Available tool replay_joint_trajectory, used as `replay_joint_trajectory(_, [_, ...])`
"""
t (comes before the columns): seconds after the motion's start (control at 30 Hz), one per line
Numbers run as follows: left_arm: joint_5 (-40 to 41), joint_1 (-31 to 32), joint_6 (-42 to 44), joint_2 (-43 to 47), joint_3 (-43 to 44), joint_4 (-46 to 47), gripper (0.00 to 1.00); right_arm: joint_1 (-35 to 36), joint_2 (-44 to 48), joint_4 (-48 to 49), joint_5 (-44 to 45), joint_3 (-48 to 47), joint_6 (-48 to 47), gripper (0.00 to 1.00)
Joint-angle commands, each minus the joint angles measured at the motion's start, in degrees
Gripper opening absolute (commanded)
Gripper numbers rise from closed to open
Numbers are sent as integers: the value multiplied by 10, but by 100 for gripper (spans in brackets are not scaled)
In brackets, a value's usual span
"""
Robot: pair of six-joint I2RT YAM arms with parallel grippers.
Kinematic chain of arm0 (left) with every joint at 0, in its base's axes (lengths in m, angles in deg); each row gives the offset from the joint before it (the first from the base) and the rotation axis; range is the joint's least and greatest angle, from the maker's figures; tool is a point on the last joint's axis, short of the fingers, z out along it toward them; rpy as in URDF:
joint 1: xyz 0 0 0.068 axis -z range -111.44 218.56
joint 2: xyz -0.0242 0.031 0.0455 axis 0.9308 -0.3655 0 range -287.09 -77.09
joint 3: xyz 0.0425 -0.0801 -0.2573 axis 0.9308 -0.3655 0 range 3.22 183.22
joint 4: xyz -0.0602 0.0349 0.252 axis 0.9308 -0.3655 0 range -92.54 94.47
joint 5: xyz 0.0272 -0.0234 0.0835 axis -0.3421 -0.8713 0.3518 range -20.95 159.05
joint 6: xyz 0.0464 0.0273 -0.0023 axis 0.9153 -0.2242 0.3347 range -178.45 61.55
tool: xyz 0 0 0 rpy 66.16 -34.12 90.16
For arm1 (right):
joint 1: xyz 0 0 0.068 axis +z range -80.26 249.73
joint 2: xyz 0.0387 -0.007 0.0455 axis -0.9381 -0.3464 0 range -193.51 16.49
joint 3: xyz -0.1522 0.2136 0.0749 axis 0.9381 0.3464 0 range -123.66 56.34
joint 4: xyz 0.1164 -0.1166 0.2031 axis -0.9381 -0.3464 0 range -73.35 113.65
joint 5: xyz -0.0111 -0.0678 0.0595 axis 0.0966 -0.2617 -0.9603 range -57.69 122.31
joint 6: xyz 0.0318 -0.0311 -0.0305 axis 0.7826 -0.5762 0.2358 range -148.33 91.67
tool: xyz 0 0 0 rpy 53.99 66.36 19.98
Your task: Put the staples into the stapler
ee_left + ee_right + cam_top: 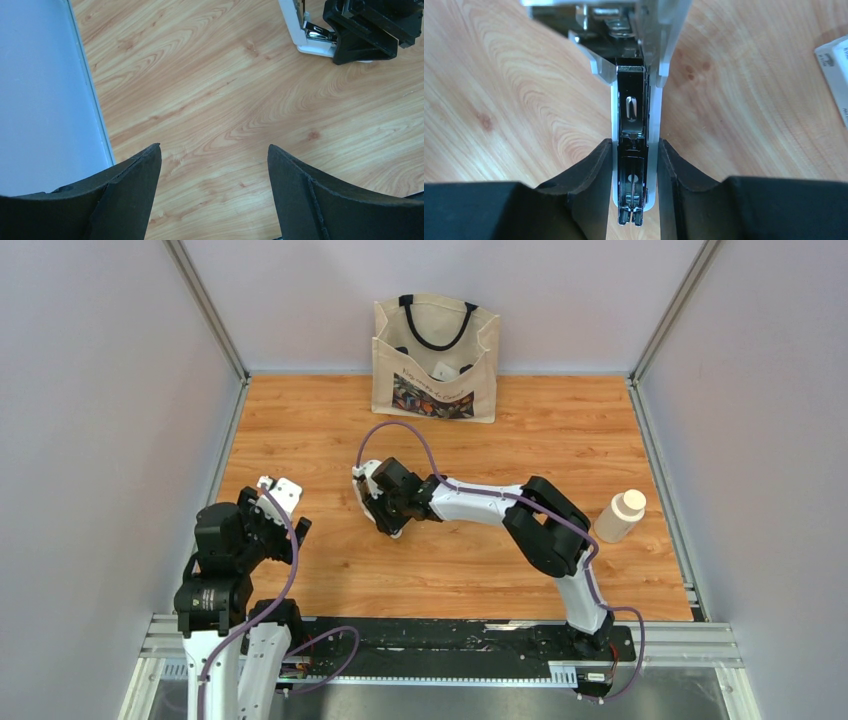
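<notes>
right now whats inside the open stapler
The stapler, held in the right gripper, shows a black metal track with a slot and shiny spring parts. No staple strip shows plainly; the fingers cover its sides.

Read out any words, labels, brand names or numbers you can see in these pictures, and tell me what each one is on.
Nothing can be read in any view.
Tote bag: a line of print above a colourful picture, too small to read.
White object at the right edge of the right wrist view: a dark printed mark, blurred and cut off.
Stapler: no text visible.
Bottle: no label visible.
</notes>
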Motion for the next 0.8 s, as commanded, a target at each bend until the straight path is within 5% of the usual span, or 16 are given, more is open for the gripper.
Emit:
replay_joint_trajectory(0.0, [6, -10, -4, 9, -1, 16, 86, 1, -12, -6, 55, -42, 41, 17])
replay_joint_trajectory(0.77, [7, -24, -8, 17, -6, 23, 87, 46, -2, -50, 159, -14, 125, 32])
